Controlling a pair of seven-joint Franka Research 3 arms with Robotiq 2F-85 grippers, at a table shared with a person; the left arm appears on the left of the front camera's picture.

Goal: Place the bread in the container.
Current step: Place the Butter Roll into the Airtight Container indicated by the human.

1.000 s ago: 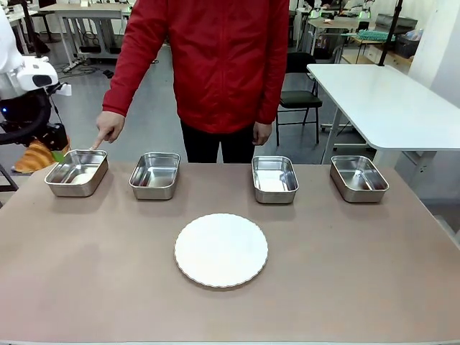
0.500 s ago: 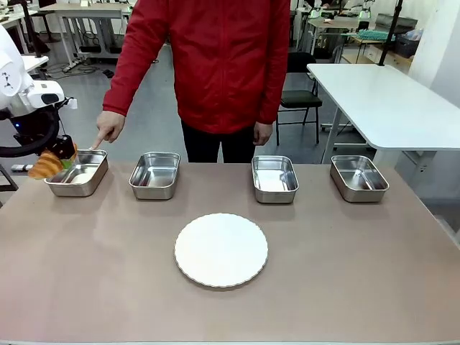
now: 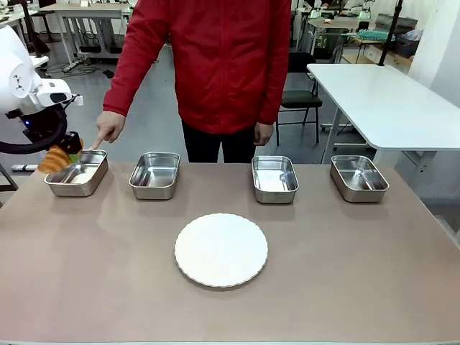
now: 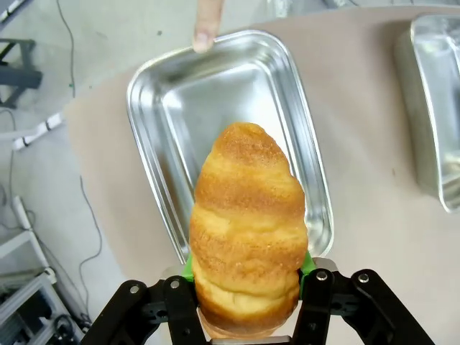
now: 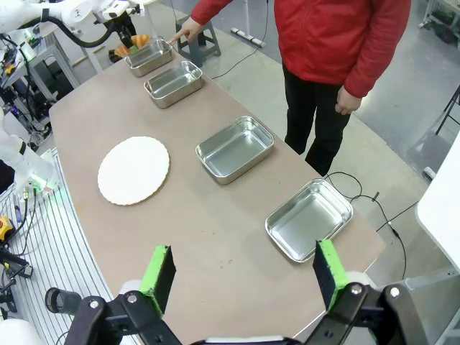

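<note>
The bread (image 3: 54, 159), a golden-brown ridged croissant, hangs in my left gripper (image 3: 66, 154), which is shut on it just above the left end of the far-left container (image 3: 77, 175). In the left wrist view the bread (image 4: 248, 223) stands between the green-padded fingers (image 4: 314, 277), its tip over the steel container (image 4: 215, 108). A person's finger (image 4: 207, 25) points at that pan's far rim, the hand (image 3: 108, 128) just beyond it. My right gripper (image 5: 244, 273) is open, high above the table's right end.
Three more steel pans (image 3: 154, 175) (image 3: 274, 179) (image 3: 359, 177) line the far side. A round white plate (image 3: 221, 249) lies mid-table. The person in red stands behind the pans. A white table (image 3: 388, 100) stands at the back right.
My left gripper has carried the bread down and to the right, from beside the table's left edge to above the far-left container. The pointing hand has stayed put.
</note>
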